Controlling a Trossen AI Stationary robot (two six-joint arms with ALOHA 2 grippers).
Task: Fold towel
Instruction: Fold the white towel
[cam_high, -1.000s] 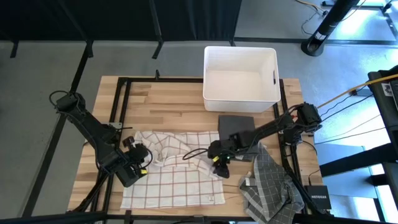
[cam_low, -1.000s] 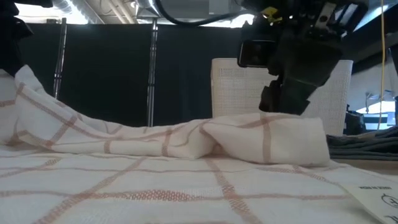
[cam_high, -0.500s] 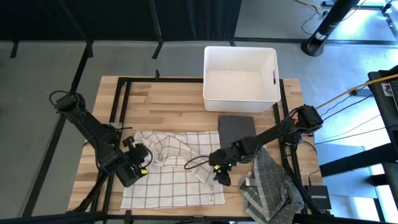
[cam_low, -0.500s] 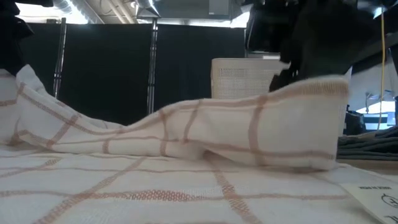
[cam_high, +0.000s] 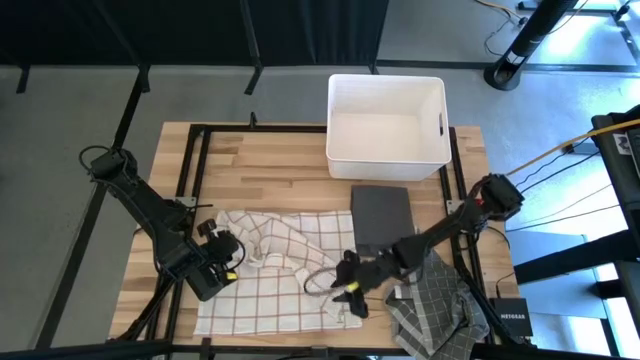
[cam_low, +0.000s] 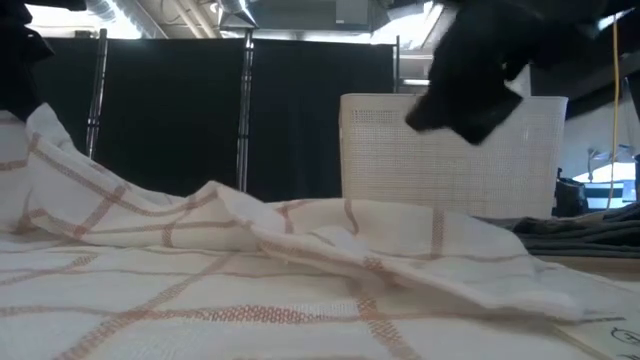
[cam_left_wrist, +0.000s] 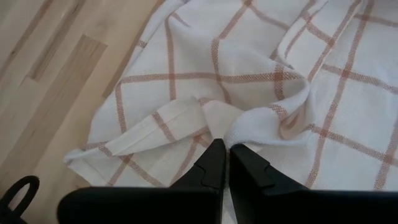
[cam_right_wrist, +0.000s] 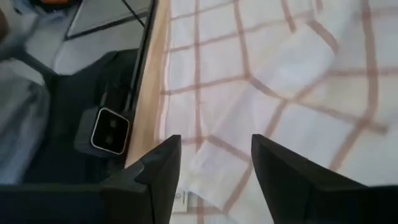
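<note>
White bin (cam_high: 386, 118) sits beyond checked towel (cam_high: 275, 275).

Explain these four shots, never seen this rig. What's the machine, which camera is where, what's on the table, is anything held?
It is a robot with two dark arms at a wooden table, set to fold a towel. One picture looks straight down, one looks level across the tabletop, and one comes from each wrist. On the table lie a white checked towel, a white bin, a folded dark grey cloth and a crumpled grey checked cloth. The left gripper is shut, pinching a bunched fold of the towel at its left side. The right gripper stands open above the towel's right edge and holds nothing.
</note>
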